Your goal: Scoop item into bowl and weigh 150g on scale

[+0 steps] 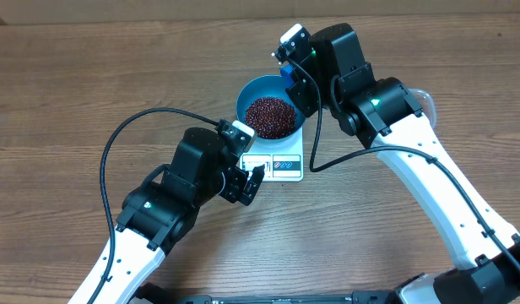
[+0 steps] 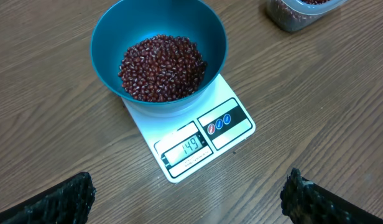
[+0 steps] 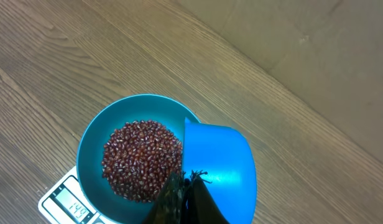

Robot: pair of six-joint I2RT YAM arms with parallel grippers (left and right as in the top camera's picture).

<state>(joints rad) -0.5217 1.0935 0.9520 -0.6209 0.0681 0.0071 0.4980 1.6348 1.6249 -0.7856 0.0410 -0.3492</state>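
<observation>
Two tools, left tool gaping, right tool pinching scoop

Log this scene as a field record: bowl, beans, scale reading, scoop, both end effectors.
bowl: blue, sitting on the scale
beans: heaped in the bowl; more in the tub
display: reads 149
scoop: blue, tipped over the bowl's rim, inside hidden
right end effector: shut on scoop
left end effector: open, empty, in front of the scale
</observation>
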